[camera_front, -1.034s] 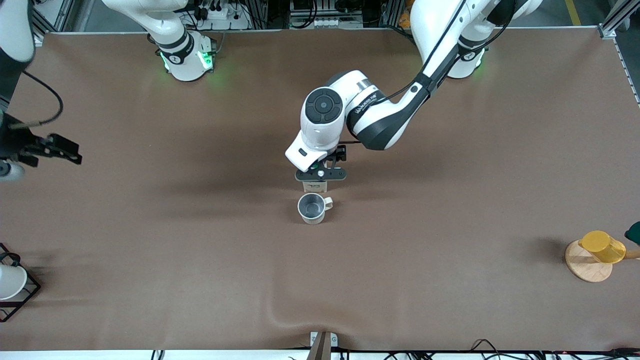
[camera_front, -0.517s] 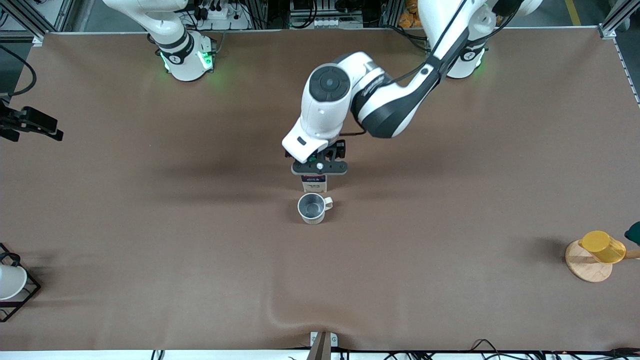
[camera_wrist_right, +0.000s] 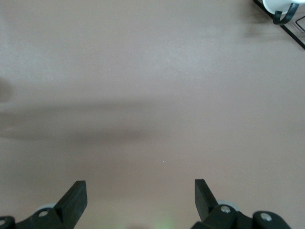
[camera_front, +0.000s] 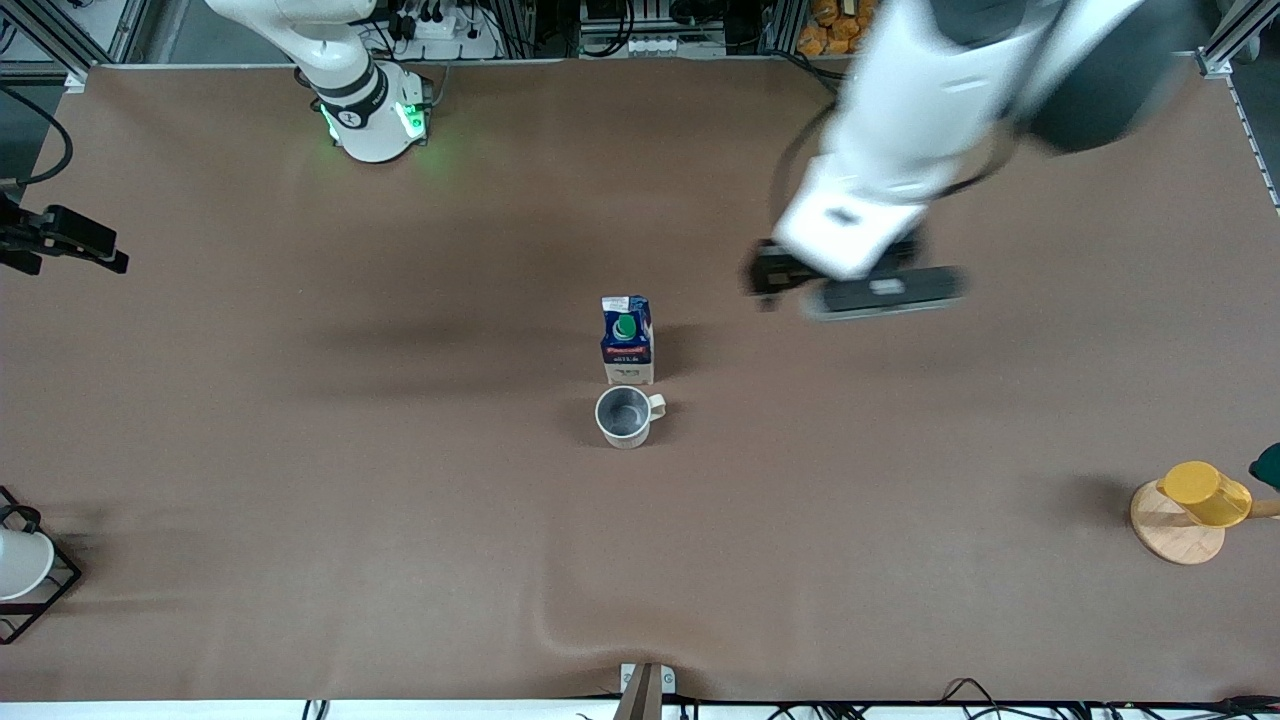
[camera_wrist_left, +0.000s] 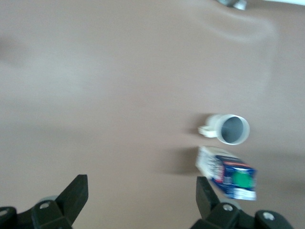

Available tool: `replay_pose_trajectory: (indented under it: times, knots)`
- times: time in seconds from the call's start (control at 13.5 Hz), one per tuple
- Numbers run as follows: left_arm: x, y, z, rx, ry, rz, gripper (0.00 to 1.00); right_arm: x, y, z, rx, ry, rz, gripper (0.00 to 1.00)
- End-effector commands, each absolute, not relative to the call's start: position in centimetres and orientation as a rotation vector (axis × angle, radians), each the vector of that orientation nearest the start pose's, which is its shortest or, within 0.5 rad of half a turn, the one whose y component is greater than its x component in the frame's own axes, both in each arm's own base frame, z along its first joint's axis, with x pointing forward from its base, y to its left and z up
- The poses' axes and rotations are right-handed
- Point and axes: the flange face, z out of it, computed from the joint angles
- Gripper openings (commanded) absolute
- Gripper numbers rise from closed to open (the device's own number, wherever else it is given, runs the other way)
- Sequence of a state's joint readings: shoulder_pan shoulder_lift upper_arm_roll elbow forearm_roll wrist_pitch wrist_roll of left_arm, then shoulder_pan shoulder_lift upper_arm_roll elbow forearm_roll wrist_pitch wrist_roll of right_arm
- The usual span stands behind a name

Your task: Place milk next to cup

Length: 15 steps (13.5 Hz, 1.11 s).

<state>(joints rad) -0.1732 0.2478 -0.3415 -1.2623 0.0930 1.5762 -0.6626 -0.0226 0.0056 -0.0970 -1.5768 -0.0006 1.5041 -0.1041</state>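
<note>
While the milk [camera_front: 627,340] is stood upright on the desk [camera_front: 300,450] at the cup's [camera_front: 625,416] twelve o'clock, just beside it, both grippers' jaws are held apart: left gripper [camera_front: 858,288] over bare desk, right gripper [camera_front: 62,240] parked at the desk's edge; the carton could be toppled only by a careless return sweep.

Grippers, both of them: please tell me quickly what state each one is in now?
Left gripper: open, holding nothing, up over the table; the milk carton stands free beside the mug.
Right gripper: open, empty, waiting.
</note>
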Motion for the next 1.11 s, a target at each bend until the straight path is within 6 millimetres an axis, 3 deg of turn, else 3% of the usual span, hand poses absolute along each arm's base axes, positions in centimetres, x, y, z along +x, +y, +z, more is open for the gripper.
replay_pose_trajectory:
  times: [0.0, 0.44, 0.74, 1.03]
  knots:
    - [56.3, -20.3, 64.9, -3.136, -0.306, -0.101, 1.0, 53.9, -6.4, 62.1, -3.109, 0.087, 0.113, 1.0]
    - [56.3, -11.1, 66.1, -3.082, -0.484, -0.123, 1.0, 54.1, -5.8, 62.0, -3.109, 0.123, 0.119, 1.0]
    - [55.5, -8.3, 65.7, -3.054, -0.511, -0.102, 1.0, 54.2, -5.8, 61.6, -3.109, 0.12, 0.133, 1.0]
    - [54.8, -5.1, 63.8, -3.045, -0.419, -0.038, 1.0, 54.1, -5.9, 61.5, -3.11, 0.118, 0.136, 1.0]
